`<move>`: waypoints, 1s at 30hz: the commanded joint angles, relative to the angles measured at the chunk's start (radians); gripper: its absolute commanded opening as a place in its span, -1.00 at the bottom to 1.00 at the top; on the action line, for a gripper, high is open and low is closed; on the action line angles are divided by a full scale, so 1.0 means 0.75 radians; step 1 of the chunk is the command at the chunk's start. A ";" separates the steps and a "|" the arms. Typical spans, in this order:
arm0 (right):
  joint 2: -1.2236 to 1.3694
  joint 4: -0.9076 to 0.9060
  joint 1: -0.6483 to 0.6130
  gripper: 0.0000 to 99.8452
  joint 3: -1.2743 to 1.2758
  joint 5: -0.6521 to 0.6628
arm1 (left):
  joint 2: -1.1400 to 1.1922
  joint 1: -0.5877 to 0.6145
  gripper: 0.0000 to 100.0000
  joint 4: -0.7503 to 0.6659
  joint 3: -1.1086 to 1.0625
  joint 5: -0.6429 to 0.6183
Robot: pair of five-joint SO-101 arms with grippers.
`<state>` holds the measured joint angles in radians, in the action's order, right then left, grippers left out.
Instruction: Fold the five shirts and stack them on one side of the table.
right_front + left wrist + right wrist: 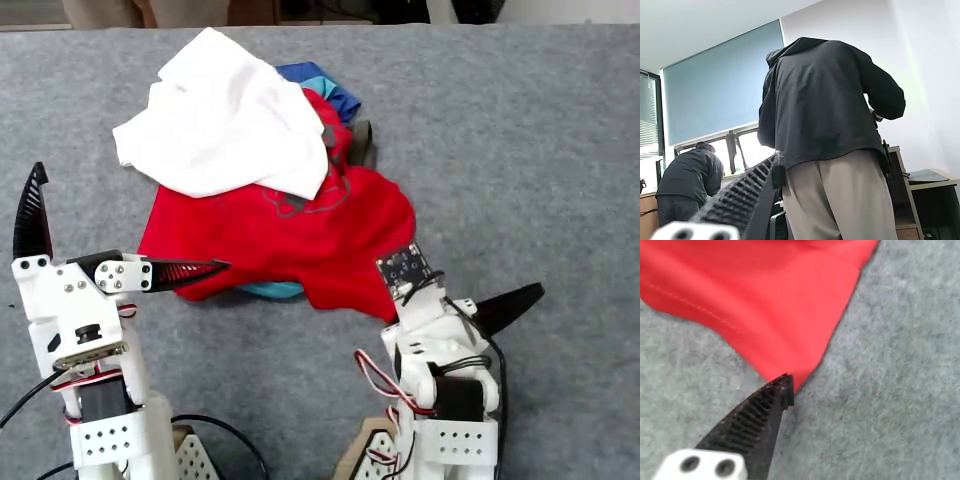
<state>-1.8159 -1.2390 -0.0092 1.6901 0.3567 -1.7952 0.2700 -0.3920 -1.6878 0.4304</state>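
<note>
Right gripper [465, 300] spread wide | fingertip [781, 386] at corner of red shirt [765, 300] | left gripper [130, 215] likewise spread

Office, roller blind [720, 85], windows [752, 150], wooden desk [932, 185]

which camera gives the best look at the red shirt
The high view: the red shirt lies spread on the table, its outline mostly visible, partly under a white shirt. The right wrist view gives a close look at one edge of it. The left wrist view points up into the room.
</note>
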 commanded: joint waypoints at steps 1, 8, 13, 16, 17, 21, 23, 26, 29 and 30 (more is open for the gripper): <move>-0.134 -0.057 0.007 0.60 -0.003 0.104 | -0.030 0.000 0.83 -0.014 -0.004 0.000; -0.134 -0.070 0.013 0.41 -0.003 0.241 | -0.030 0.000 0.83 -0.014 -0.004 0.000; -0.134 0.020 0.015 -0.19 -0.005 0.241 | -0.030 0.000 0.83 -0.014 -0.004 0.000; -0.134 0.121 0.013 -0.51 -0.005 0.241 | -0.030 0.000 0.83 -0.014 -0.004 0.000; -0.134 0.147 0.013 -0.59 -0.005 0.241 | -0.030 0.000 0.83 -0.014 -0.004 0.000; -0.134 0.178 0.011 -0.83 -0.003 0.237 | -0.030 0.000 0.83 -0.014 -0.004 0.000; -0.134 0.180 0.011 -0.90 -0.003 0.235 | -0.030 0.000 0.83 -0.014 -0.004 0.000; -0.134 0.190 0.011 -0.92 -0.007 0.241 | -0.030 0.000 0.83 -0.014 -0.004 0.000; -0.134 0.272 0.017 -0.92 -0.009 0.241 | -0.030 0.000 0.83 -0.014 -0.004 0.000; -0.134 0.303 0.017 -0.92 -0.024 0.241 | -0.030 0.000 0.83 -0.014 -0.004 0.000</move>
<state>-1.8159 -1.0825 -0.0092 1.6901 0.5301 -1.7952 0.2700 -0.3920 -1.6878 0.4304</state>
